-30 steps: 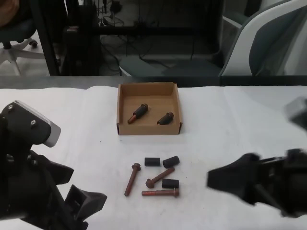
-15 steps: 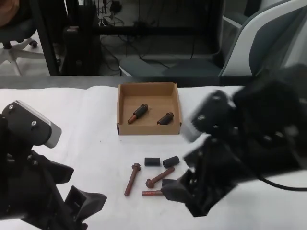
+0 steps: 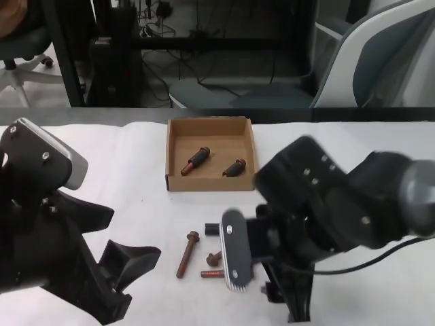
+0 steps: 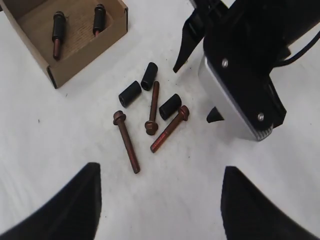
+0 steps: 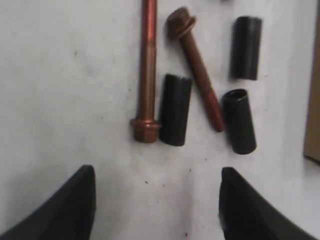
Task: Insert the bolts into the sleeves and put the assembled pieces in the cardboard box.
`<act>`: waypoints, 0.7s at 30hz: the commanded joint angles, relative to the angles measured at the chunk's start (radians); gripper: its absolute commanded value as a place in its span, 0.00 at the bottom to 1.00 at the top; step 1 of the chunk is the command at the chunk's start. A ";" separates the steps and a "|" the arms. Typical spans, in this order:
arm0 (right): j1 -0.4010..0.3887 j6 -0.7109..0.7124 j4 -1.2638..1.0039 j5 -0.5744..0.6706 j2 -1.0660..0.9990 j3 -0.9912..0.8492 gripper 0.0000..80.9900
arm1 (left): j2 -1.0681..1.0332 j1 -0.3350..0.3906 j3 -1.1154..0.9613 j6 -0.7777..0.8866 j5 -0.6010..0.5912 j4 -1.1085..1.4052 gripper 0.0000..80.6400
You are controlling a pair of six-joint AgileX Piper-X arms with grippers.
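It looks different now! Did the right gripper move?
Yes. The right gripper swung inward from the bench's right side; it now hangs over the loose bolts near the cardboard box.

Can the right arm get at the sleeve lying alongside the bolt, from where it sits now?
Probably yes. The right gripper hangs open over that sleeve with nothing between them. The bolt lies close beside the sleeve, though, and might get pinched along with it.

Even, diffuse light lay over the white bench cover, bright but without glare. The bolts and sleeves cast only faint, soft-edged shadows close beside them. The room behind was much dimmer.
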State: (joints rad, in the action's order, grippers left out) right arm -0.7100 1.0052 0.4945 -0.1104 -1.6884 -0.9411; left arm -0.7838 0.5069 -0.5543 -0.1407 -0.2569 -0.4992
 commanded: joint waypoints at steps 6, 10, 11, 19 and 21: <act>0.082 -0.044 -0.011 0.001 -0.035 -0.045 0.68 | 0.010 0.003 -0.002 0.005 -0.016 0.011 0.85; 0.088 -0.034 -0.004 0.033 -0.035 -0.086 0.68 | 0.010 0.003 -0.002 0.011 -0.024 0.011 0.85; 0.088 -0.035 -0.001 0.058 -0.035 -0.101 0.68 | 0.010 0.003 -0.002 0.016 -0.024 0.011 0.85; 0.088 -0.073 0.069 0.204 -0.035 -0.156 0.68 | 0.010 0.003 -0.002 0.031 -0.028 0.011 0.85; 0.088 -0.071 0.066 0.221 -0.035 -0.156 0.68 | 0.010 0.003 -0.002 0.029 -0.028 0.011 0.85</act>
State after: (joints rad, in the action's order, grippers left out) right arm -0.6257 0.9402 0.5479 0.0757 -1.7293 -1.0877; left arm -0.7838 0.5069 -0.5543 -0.1130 -0.2796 -0.4978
